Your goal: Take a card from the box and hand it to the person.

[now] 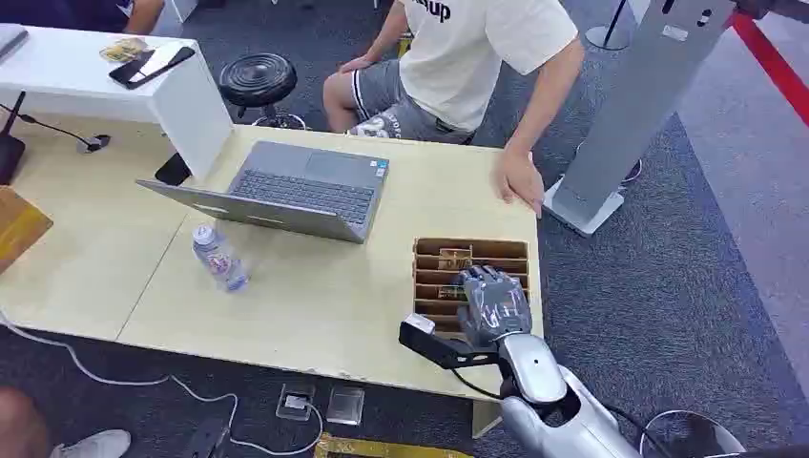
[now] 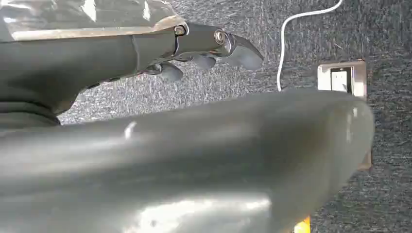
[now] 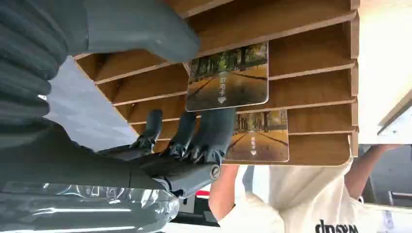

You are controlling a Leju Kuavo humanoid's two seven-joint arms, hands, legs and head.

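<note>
The right hand (image 1: 491,305) is reaching into the slotted box (image 1: 425,277) at the table's near right corner, fingers (image 3: 204,133) spread around the nearer card (image 3: 228,77) without pinching it. It is standing on edge, long axis along its slot; squeezing its flat faces should be lifting it cleanly toward the person (image 1: 467,57)

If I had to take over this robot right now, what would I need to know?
Right hand: over the box, fingers reaching in at a card; whether it grips yet is unclear.
Left hand: hanging low over the floor, holding nothing.
A second card stands in a further slot. The person sits across the table, hand resting near the box.
Done: reach to the box. Left: grip, lift, hand over.
</note>
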